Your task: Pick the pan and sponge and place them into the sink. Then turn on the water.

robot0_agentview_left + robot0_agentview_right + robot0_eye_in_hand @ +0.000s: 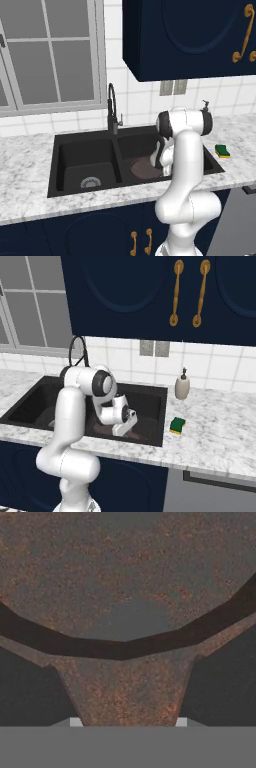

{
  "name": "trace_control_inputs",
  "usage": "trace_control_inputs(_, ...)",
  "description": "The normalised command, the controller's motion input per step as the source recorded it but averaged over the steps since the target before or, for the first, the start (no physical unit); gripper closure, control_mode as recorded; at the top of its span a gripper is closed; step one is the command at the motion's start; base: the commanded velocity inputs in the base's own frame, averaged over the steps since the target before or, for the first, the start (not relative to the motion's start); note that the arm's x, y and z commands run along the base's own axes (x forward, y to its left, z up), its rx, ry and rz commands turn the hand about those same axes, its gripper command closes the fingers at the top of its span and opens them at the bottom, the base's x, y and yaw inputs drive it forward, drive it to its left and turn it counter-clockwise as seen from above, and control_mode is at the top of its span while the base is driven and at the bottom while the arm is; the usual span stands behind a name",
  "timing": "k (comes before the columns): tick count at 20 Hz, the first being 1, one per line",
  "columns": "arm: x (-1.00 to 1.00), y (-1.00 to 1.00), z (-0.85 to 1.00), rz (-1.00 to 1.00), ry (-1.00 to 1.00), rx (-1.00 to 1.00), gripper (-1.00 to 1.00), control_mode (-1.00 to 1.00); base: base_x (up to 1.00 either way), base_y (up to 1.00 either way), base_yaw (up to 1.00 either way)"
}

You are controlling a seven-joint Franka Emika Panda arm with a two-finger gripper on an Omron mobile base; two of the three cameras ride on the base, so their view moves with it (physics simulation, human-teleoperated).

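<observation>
Speckled marble counter [30, 165]; round rusty pan [146, 168].

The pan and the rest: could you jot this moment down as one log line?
pan: in right basin of sink | gripper: low over pan handle, grip unclear | sponge: on counter right of sink | faucet: no water seen

Pan [144, 169] in sink [65, 145], sponge [222, 151] apparently beside

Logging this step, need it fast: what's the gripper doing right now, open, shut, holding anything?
Gripper: down in the right basin of the sink, straddling the base of the pan handle; open or shut cannot be told.
</observation>
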Motion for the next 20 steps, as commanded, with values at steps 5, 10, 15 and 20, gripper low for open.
trace_control_inputs(5, 0.27, 0.00, -0.45, 0.01, 0.00, 0.00, 1.00, -1.00, 0.00, 0.00, 0.00)
trace_control_inputs(10, 0.30, 0.00, -0.44, 0.01, 0.00, 0.00, 1.00, -1.00, 0.00, 0.00, 0.00)
trace_control_inputs(15, 0.24, 0.00, -0.35, 0.00, 0.00, 0.00, 1.00, -1.00, 0.00, 0.00, 0.00)
trace_control_inputs(20, 0.03, 0.00, -0.10, 0.00, 0.00, 0.00, -1.00, -1.00, 0.00, 0.00, 0.00)
